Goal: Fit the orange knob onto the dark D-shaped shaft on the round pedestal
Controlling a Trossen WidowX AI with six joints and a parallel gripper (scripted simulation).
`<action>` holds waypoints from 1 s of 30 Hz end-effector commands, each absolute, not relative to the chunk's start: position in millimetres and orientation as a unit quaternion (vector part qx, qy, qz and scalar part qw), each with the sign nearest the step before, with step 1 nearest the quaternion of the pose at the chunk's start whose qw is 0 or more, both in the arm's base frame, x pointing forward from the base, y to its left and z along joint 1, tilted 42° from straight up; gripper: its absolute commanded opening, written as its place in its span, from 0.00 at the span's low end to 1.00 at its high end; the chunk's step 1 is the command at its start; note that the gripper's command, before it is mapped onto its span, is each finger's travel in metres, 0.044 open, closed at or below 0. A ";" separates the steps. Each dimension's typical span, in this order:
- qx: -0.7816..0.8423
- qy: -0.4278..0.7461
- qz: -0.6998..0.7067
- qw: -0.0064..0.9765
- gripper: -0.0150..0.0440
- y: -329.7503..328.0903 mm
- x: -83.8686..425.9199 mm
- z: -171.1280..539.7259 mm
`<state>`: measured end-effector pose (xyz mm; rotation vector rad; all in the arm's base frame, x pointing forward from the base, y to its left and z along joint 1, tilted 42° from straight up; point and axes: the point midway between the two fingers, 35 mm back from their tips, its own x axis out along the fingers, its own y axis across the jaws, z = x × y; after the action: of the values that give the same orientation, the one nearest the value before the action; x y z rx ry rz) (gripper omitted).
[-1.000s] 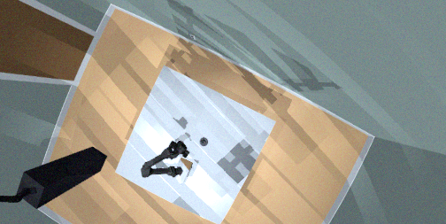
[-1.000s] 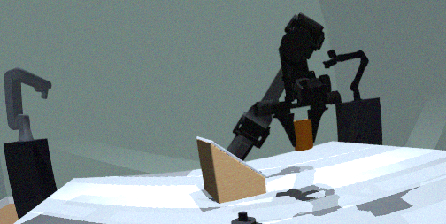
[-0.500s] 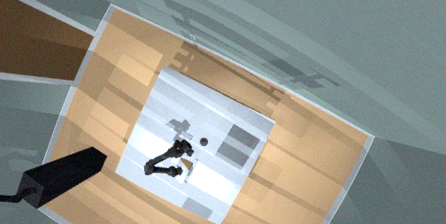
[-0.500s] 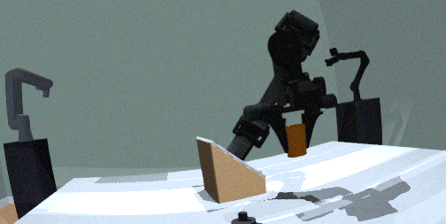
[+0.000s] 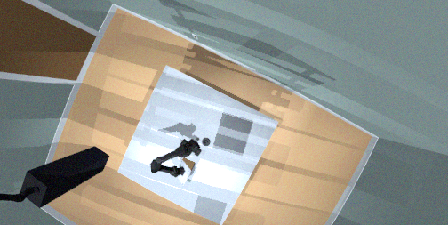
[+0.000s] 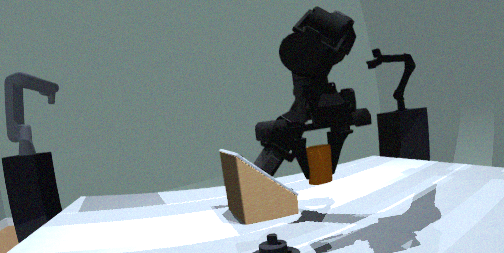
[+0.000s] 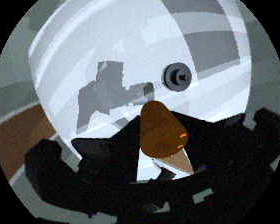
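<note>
The orange knob (image 6: 320, 159) (image 7: 158, 132) is held upright between the fingers of my gripper (image 6: 321, 173) (image 7: 154, 116), which is shut on it. Its lower end is above the white table top in the exterior view. The round dark pedestal (image 5: 205, 141) (image 6: 265, 249) (image 7: 169, 78) stands apart from the knob, beyond it and to the right in the wrist view. Its short dark shaft (image 6: 271, 238) (image 7: 182, 77) sticks up bare. The shaft's flat side and the knob's hole cannot be made out.
A tan wedge block (image 5: 189, 164) (image 6: 260, 196) (image 7: 182, 161) with a pale sloping top stands on the white table (image 5: 147, 106) (image 6: 150, 221), near the arm (image 5: 171, 155). Two other arms on black stands (image 6: 30, 194) (image 6: 404, 134) are in the background. Shadows lie across the table.
</note>
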<state>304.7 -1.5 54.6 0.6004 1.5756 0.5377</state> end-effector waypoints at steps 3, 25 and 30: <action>0.259 0.688 0.235 0.636 0.25 -12.2 315.1 38.3; 0.259 0.688 0.235 0.637 0.25 -42.3 337.7 -20.9; 0.259 0.687 0.234 0.637 0.25 -49.0 341.2 -35.2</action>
<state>337.7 -42.5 -24.2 0.6002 1.5735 0.5352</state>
